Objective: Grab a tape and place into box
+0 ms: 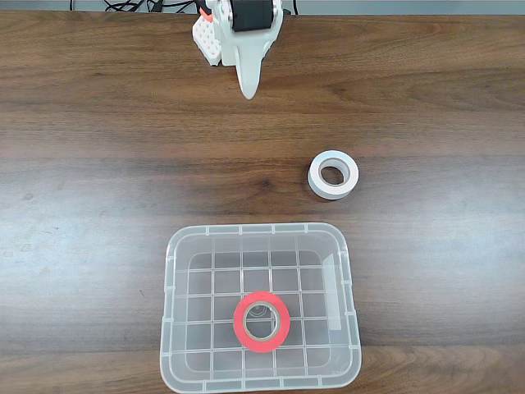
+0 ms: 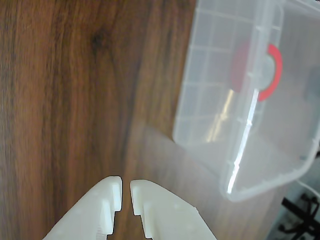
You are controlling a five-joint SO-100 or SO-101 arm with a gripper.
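The red-orange tape (image 1: 262, 321) with its grey core lies flat on the grid bottom of the clear plastic box (image 1: 174, 271) near the table's front edge in the fixed view. In the wrist view the box (image 2: 210, 130) is at the upper right, and the tape (image 2: 272, 72) shows through its wall as a red arc. My white gripper (image 1: 248, 89) hangs at the back of the table, far from the box, pointing down. In the wrist view its fingertips (image 2: 126, 190) nearly touch, with nothing between them.
A white tape roll (image 1: 333, 175) lies on the dark wooden table (image 1: 98, 189), to the right of centre between the gripper and the box. Black cables run along the table's back edge.
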